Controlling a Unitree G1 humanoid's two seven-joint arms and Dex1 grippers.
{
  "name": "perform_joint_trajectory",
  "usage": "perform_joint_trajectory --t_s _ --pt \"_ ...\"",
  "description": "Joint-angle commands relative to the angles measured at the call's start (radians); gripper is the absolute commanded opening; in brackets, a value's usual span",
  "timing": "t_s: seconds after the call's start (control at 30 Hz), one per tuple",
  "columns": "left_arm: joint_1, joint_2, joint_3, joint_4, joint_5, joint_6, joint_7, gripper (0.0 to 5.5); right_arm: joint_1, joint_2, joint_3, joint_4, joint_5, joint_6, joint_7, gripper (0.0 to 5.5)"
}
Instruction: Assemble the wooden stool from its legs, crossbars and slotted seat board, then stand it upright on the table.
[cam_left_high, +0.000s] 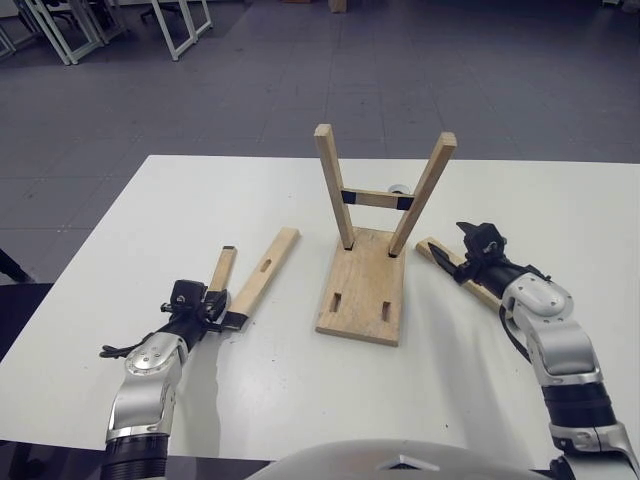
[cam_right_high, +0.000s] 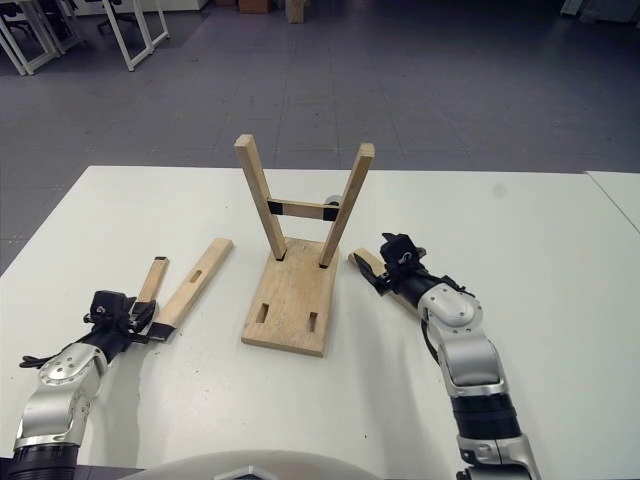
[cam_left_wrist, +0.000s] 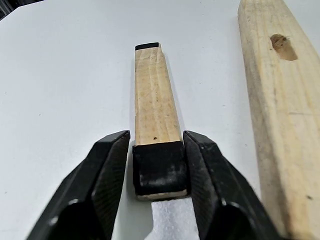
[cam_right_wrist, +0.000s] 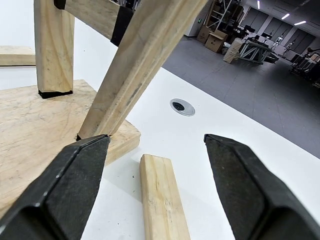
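The slotted seat board (cam_left_high: 360, 295) lies flat mid-table with two legs (cam_left_high: 335, 185) (cam_left_high: 422, 195) standing in its far slots, joined by a crossbar (cam_left_high: 375, 198). Its two near slots are bare. To its left lie a short black-tipped crossbar (cam_left_wrist: 155, 110) and a longer leg (cam_left_wrist: 275, 100) with a hole. My left gripper (cam_left_wrist: 159, 167) is closing on the crossbar's near black end, which rests on the table. To the right of the board lies another leg (cam_right_wrist: 162, 200). My right gripper (cam_right_wrist: 156, 145) stands open over that leg's end, one finger on each side, close to the board's corner.
The white table (cam_left_high: 150, 230) has free room on its far left and far right. A round cable grommet (cam_right_wrist: 181, 106) sits in the tabletop behind the standing legs. Beyond the table is open floor with desks far back.
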Motion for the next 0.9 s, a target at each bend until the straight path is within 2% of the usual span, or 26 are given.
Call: perform_joint_trajectory --t_s 0.03,0.17,0.23,0.33,0.4,0.43,0.5,0.6,0.7,0.9 --pt "0.019 0.007 -0.036 0.015 0.027 0.088 0.004 1.37 -0.017 0.005 -0.012 0.005 0.011 0.03 -0.014 3.5" --pt "-0.027 -0.007 0.001 -0.024 0.008 0.096 0.042 1.35 -0.036 0.01 -0.045 0.024 0.055 0.084 -0.01 3.5" --pt "-0.075 -0.011 0.051 -0.041 0.003 0.025 0.083 1.35 -0.047 0.006 -0.081 0.032 0.108 0.14 0.001 3.5" --pt "-0.13 -0.008 0.112 -0.083 0.001 -0.126 0.118 1.35 -0.041 -0.016 -0.15 -0.016 0.308 0.376 0.105 3.5" --pt "-0.147 0.0 0.123 -0.152 -0.008 -0.211 0.097 1.35 -0.04 -0.074 -0.2 -0.044 0.449 0.548 0.187 3.5" --pt "-0.158 0.007 0.118 -0.196 -0.015 -0.237 0.078 1.35 -0.052 -0.092 -0.232 -0.059 0.523 0.631 0.213 3.68" --pt "-0.182 0.021 0.087 -0.267 -0.028 -0.26 0.037 1.35 -0.091 -0.091 -0.292 -0.082 0.663 0.768 0.223 4.1" --pt "-0.236 0.02 -0.025 -0.359 -0.004 -0.246 -0.009 1.35 -0.167 0.014 -0.365 -0.115 0.85 0.91 0.134 4.61" --pt "-0.261 -0.004 -0.12 -0.407 0.015 -0.226 -0.021 1.35 -0.219 0.12 -0.374 -0.147 0.958 0.966 0.016 5.02" --pt "-0.235 -0.018 -0.275 -0.463 0.078 -0.239 -0.057 1.35 -0.351 0.33 -0.37 -0.109 1.12 0.93 -0.194 5.02"
